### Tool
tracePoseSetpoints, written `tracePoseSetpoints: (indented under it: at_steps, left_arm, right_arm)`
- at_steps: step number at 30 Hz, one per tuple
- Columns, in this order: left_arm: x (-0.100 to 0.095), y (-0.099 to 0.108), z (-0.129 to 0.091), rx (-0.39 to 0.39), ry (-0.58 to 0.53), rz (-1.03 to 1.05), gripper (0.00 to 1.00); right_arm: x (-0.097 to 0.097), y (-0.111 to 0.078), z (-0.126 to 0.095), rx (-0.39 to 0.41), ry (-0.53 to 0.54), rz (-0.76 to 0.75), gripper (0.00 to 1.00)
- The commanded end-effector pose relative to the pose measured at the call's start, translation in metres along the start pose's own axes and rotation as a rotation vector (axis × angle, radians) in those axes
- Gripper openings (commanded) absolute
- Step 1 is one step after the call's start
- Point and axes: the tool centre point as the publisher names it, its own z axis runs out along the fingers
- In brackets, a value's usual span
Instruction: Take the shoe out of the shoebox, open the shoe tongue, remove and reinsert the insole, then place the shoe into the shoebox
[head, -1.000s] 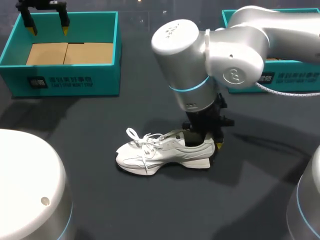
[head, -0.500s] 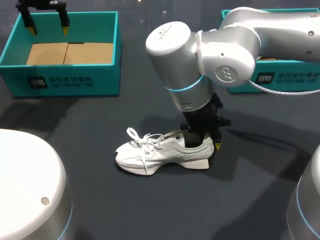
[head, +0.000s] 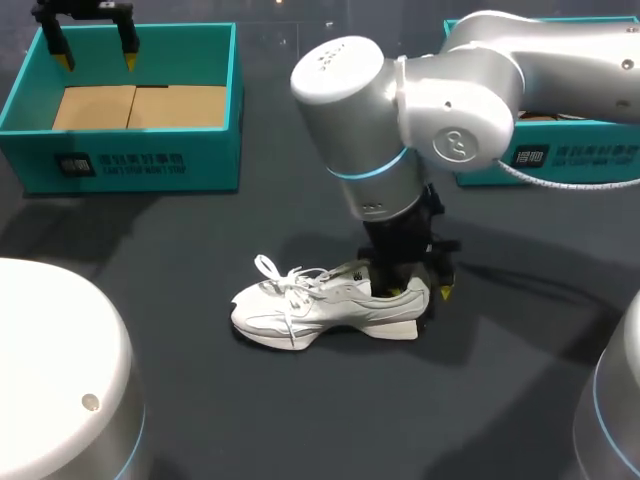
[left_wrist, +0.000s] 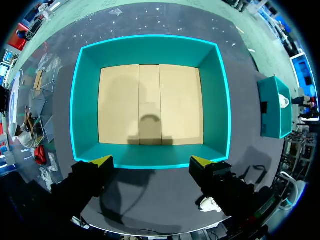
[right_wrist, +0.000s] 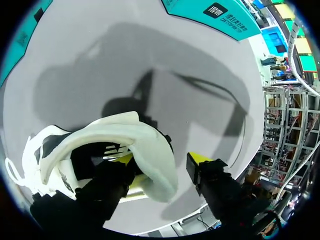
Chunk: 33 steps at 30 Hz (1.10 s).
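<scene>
A white laced sneaker (head: 320, 305) lies on its sole on the dark table, toe toward my left. My right gripper (head: 420, 292) comes down over its heel. One finger sits inside the shoe opening and the other stands just outside the heel wall. In the right wrist view the heel (right_wrist: 150, 145) lies between the fingers of the right gripper (right_wrist: 162, 162), and the outer fingertip (right_wrist: 200, 160) stands a little clear of it, so the gripper is open. My left gripper (head: 97, 55) hangs open over the far-left teal shoebox (head: 130, 160), which shows only its cardboard floor (left_wrist: 150, 105).
A second teal box (head: 580, 155) stands at the far right, partly behind my right arm. Bare dark tabletop surrounds the shoe, between the two boxes and toward the front edge.
My right gripper has opened at the heel: its outer finger has moved away from the heel wall. The arm shifted slightly left earlier. The shoe and the left arm have stayed put.
</scene>
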Motion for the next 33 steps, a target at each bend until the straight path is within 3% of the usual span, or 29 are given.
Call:
tracePoseSetpoints:
  at_steps: [1, 9, 13, 23, 33]
  left_arm:
    - [0.0, 0.0, 0.0, -0.001, -0.001, 0.0, 1.0]
    - [0.0, 0.0, 0.0, -0.001, -0.001, 0.0, 1.0]
    - [0.0, 0.0, 0.0, -0.001, -0.001, 0.0, 1.0]
    - [0.0, 0.0, 0.0, -0.001, -0.001, 0.0, 1.0]
    - [0.0, 0.0, 0.0, -0.001, -0.001, 0.0, 1.0]
  right_arm:
    - [-0.016, -0.009, -0.012, -0.019, 0.051, 0.28, 1.0]
    - [-0.03, -0.016, -0.061, -0.018, 0.176, 0.186, 1.0]
    - [-0.034, -0.019, -0.08, -0.026, 0.25, 0.063, 1.0]
    - [-0.047, -0.031, -0.114, -0.161, 0.616, -0.494, 1.0]
    - [-0.046, -0.034, -0.116, -0.166, 0.61, -0.541, 1.0]
